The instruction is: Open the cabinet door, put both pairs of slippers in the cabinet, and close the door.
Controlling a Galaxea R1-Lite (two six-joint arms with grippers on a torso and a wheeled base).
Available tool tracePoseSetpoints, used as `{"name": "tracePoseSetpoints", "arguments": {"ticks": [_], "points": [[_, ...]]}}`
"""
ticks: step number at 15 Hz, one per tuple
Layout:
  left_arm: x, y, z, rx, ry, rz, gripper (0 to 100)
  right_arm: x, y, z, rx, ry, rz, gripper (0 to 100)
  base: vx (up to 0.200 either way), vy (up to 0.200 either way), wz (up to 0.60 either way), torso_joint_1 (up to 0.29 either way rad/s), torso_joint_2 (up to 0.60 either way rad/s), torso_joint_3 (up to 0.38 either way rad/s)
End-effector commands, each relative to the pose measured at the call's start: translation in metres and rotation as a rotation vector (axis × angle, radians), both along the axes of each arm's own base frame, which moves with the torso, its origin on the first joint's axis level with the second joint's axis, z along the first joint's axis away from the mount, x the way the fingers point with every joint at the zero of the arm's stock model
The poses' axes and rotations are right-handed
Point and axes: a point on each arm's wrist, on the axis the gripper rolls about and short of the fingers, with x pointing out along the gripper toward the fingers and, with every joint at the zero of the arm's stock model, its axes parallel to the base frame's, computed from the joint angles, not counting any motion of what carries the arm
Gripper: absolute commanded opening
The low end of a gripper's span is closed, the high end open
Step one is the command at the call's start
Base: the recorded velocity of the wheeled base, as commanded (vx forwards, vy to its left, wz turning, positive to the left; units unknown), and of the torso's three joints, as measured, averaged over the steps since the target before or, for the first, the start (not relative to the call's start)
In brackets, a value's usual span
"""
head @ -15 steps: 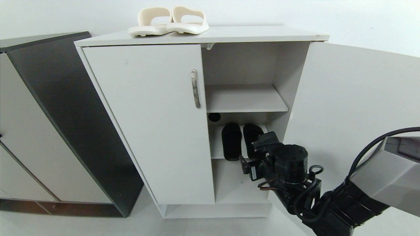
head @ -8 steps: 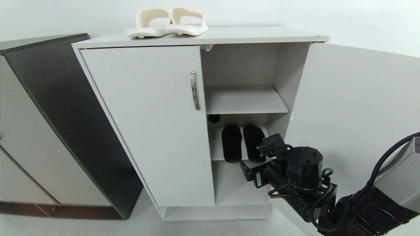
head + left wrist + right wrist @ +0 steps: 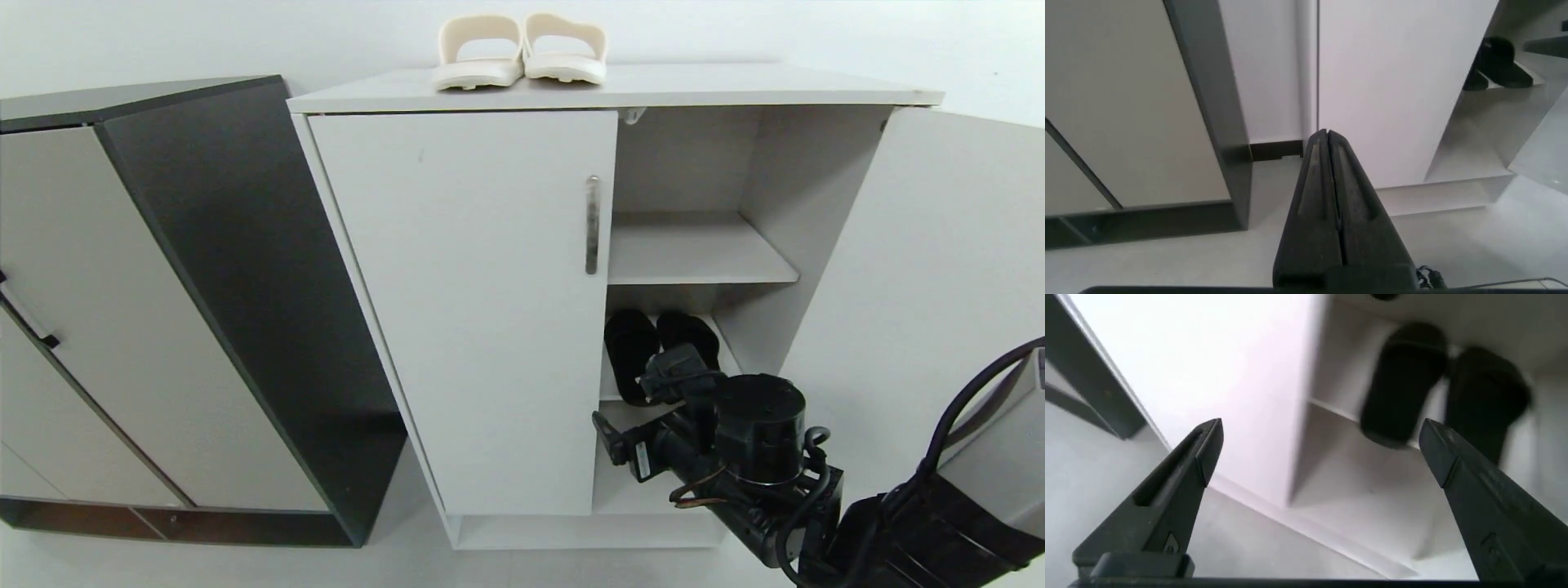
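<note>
Before the open cabinet (image 3: 735,82), right pincer (image 3: 1320,431) hangs low, spread apart; left pincer (image 3: 1327,137) pressed together.

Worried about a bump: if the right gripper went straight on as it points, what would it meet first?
The right gripper would likely meet the closed door at its free edge, lower than the black slippers; depth is unclear.
</note>
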Motion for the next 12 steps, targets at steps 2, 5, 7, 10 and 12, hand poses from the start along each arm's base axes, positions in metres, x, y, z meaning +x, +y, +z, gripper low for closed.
{"name": "tracePoseSetpoints", "arguments": {"ticks": [2,5,7,10,12], "points": [[0.0001,0.0000,0.0000,0.000,0.001,0.000,0,0.0000,-0.0007,-0.0009,-0.004,0.001,-0.001,100,0.000,0.200,0.00,0.002,0.00,0.005],[0.0001,0.0000,0.0000,0.000,0.001,0.002,0,-0.0003,-0.0022,-0.0023,-0.007,0.004,-0.001,100,0.000,0.200,0.00,0.005,0.00,0.002],[0.0001,0.0000,0.0000,-0.003,0.002,0.002,0,-0.0004,-0.0023,-0.0018,-0.001,0.001,0.000,100,0.000,0.100,0.00,0.004,0.00,0.001],[0.0001,0.0000,0.0000,-0.003,0.002,0.002,0,0.0026,-0.0049,-0.0015,0.006,-0.008,-0.006,100,0.000,0.000,0.00,0.000,0.00,0.000],[0.0001,0.0000,0.0000,-0.003,0.002,0.002,0,0.0026,-0.0057,-0.0022,0.002,-0.007,-0.007,100,0.000,0.000,0.00,0.000,0.00,0.000]]}}
